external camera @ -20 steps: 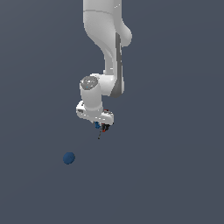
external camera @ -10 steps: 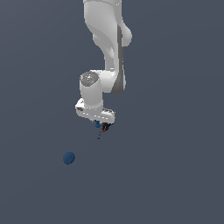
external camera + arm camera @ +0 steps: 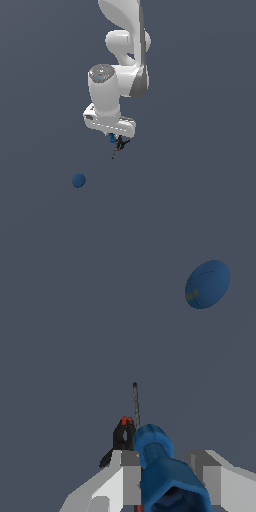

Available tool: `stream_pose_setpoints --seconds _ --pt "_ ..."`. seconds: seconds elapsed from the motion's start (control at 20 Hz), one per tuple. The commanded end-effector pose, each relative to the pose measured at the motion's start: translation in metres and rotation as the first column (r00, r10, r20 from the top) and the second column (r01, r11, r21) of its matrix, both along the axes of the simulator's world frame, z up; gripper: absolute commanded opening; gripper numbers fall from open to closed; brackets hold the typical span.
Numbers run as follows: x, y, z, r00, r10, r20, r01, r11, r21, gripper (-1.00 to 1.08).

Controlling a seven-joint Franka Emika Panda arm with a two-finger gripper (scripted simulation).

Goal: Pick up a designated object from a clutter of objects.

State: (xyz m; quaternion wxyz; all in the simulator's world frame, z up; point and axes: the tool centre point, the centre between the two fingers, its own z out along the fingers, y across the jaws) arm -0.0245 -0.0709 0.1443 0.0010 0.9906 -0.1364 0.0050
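The bright-blue piece (image 3: 162, 471) sat between the two light fingers of the claw (image 3: 165, 466), its wider, hollow end nearest the wrist camera and its rounded narrower end pointing away; the fingers (image 3: 127, 476) stood close on either side of it, so the claw looked closed on the piece, though actual contact at the pads could not be made out; in the exterior view the same piece (image 3: 113, 137) showed only as a small blue spot tucked under the white hand. Just beside it lay the slim black-and-red thing (image 3: 121, 438) — black body, red tip — and a thin grey sliver (image 3: 135, 403) ran past it, farther from the claw; in the exterior view both (image 3: 120, 143) hung just below the hand. Well apart from this cluster, a dark-blue ball (image 3: 206, 284) rested on the plain grey floor (image 3: 200, 200) — toward the exterior view's left and lower down (image 3: 78, 180); the white arm (image 3: 117, 65) rose above the hand.
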Motion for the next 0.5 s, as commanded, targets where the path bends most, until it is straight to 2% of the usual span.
stream_pose_setpoints --seconds 0.0,0.45 --pt "0.008 0.004 0.023 1.000 0.000 0.000 0.000 1.000 0.000 -1.00" --pt "0.039 0.020 0.105 1.000 0.000 -0.003 0.000 1.000 -0.001 -1.00"
